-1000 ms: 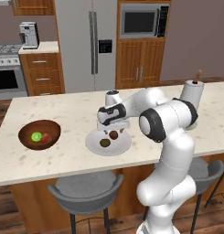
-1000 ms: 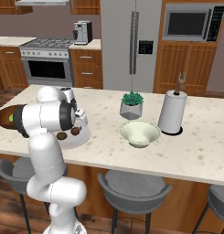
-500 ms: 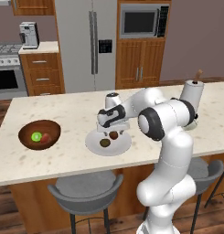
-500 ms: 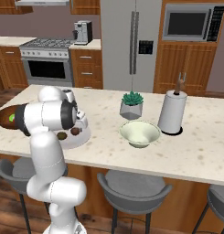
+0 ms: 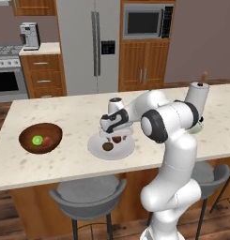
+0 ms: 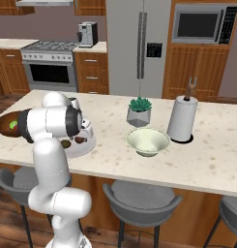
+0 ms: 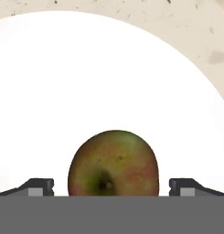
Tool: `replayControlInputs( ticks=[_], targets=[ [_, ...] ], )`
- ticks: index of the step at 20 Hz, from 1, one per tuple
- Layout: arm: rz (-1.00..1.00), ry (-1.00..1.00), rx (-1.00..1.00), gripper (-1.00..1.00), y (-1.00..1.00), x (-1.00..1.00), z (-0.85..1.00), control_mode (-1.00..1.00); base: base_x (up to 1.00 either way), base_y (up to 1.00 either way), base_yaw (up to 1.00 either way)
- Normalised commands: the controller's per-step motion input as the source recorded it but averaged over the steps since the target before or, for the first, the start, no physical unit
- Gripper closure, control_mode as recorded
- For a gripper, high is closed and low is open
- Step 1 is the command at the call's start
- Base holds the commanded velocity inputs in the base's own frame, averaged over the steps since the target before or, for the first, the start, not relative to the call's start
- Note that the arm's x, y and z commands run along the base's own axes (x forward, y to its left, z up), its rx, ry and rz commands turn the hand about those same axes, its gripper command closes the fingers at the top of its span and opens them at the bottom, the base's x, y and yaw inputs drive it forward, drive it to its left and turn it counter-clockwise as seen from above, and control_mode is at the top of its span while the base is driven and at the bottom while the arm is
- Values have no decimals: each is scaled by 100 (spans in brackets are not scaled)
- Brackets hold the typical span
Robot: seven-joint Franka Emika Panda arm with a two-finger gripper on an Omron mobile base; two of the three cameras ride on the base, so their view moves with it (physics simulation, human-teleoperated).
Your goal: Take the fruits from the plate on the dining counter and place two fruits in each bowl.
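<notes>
My gripper (image 7: 112,185) is open and hangs low over the pale plate (image 7: 109,68). Its fingertips (image 7: 40,186) stand either side of a dark brown fruit (image 7: 113,163) with a gap to each. From the left base the gripper (image 5: 114,134) sits above that fruit (image 5: 117,139), and a second brown fruit (image 5: 107,146) lies beside it on the plate (image 5: 95,146). The brown wooden bowl (image 5: 27,136) holds the green fruit (image 5: 37,139) and the red fruit (image 5: 47,141). The pale cream-green bowl (image 6: 148,141) stands to the right on the dining counter (image 6: 139,167).
A potted succulent (image 6: 139,110) and a paper-towel roll (image 6: 182,118) stand behind the pale bowl. Stools (image 5: 88,197) sit under the counter's near edge. Fridge, stove and cabinets line the far wall.
The hand has sunk slightly toward the plate; nothing else has moved.
</notes>
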Motion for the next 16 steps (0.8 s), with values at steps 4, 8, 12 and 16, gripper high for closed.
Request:
replayControlInputs(
  ticks=[4, 8, 12, 16],
  targets=[
    [0, 0, 0, 100, 0, 0, -5, -100, 0, 0, 0],
    [0, 0, 0, 100, -1, 3, 0, -100, 0, 0, 0],
    [-1, 0, 0, 100, -22, -1, 29, -100, 0, 0, 0],
    [-4, 0, 1, 100, -40, -14, 68, -100, 0, 0, 0]
  ],
)
